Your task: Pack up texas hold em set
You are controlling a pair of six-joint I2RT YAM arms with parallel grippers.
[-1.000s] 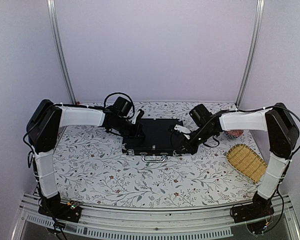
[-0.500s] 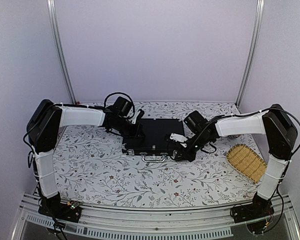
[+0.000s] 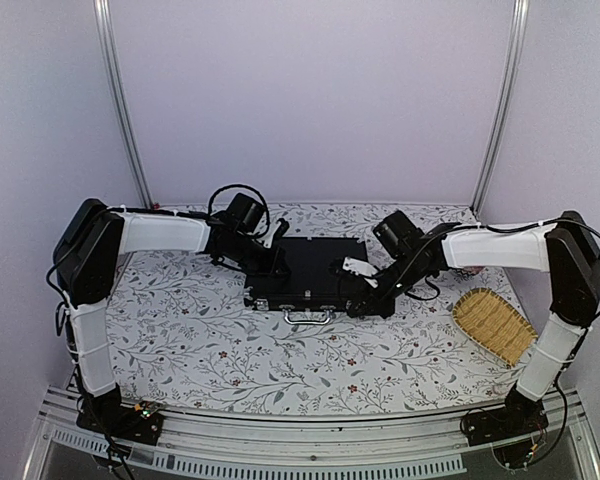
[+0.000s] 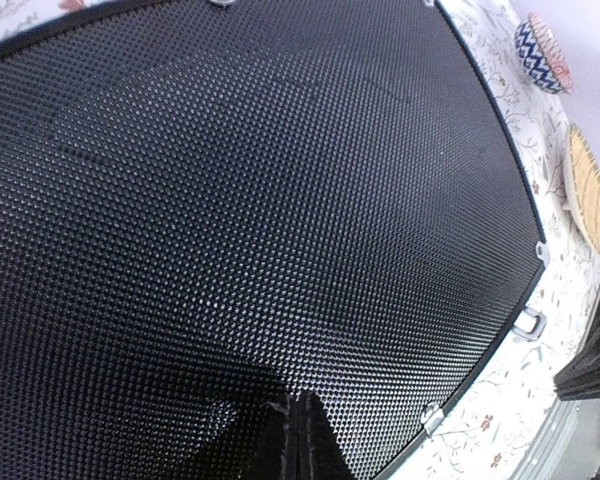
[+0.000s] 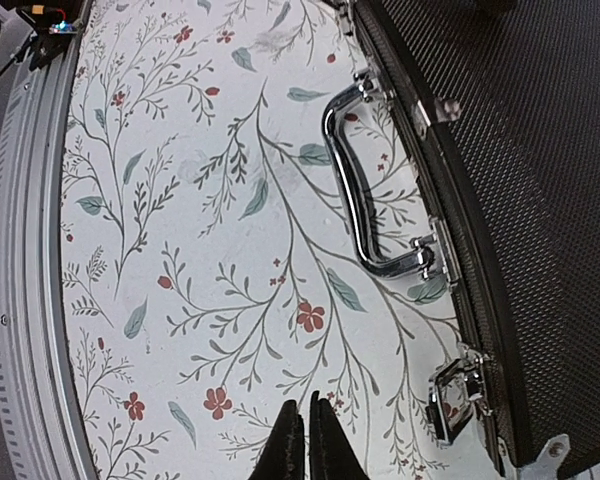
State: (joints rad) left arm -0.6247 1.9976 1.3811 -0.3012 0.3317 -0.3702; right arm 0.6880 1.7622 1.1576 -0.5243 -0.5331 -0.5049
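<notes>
The black briefcase-style case (image 3: 310, 270) lies closed on the flowered cloth, its silver handle (image 3: 308, 316) towards me. My left gripper (image 3: 276, 262) is shut and rests on the lid's left part; the left wrist view shows its shut tips (image 4: 298, 440) on the dimpled black lid (image 4: 240, 200). My right gripper (image 3: 365, 303) is shut and empty, low over the cloth by the case's near right corner. The right wrist view shows its tips (image 5: 305, 440) beside the handle (image 5: 365, 190) and a silver latch (image 5: 458, 398). Chips, dice and cards are out of view.
A woven yellow basket (image 3: 493, 326) lies at the right, near the right arm. A patterned round dish (image 3: 468, 267) sits behind that arm; it also shows in the left wrist view (image 4: 540, 55). The metal rail (image 3: 280, 455) runs along the table's near edge.
My right gripper has moved only a little, by the case's near right corner. The left arm has not moved.
</notes>
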